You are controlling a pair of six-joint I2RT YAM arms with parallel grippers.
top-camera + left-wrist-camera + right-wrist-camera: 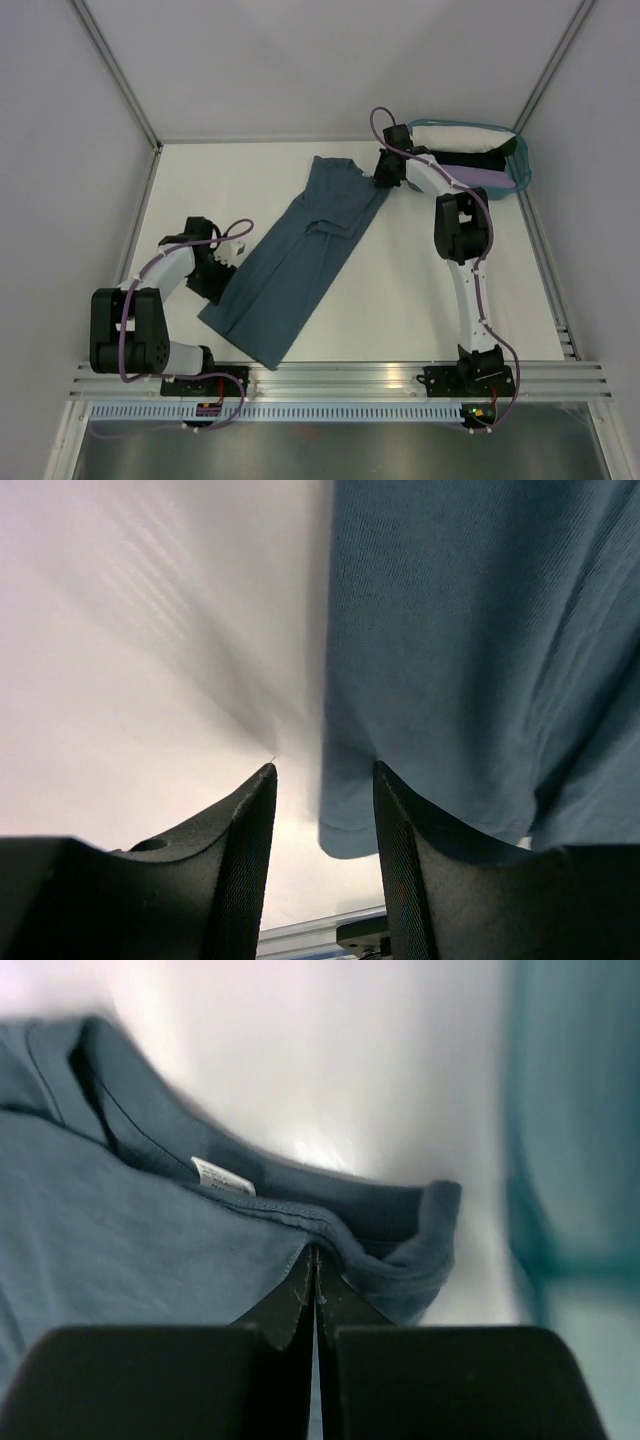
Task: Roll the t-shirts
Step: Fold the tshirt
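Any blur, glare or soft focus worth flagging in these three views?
Top external: sharp and evenly lit, no glare. Left wrist: table washed out and streaky, t-shirt weave visible but its left edge soft. Right wrist: teal basket heavily blurred, a glare patch on the table just above the collar.

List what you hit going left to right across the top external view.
Left gripper, jaws open → slate-blue t-shirt → right gripper, jaws shut on the shirt's collar end → teal basket.
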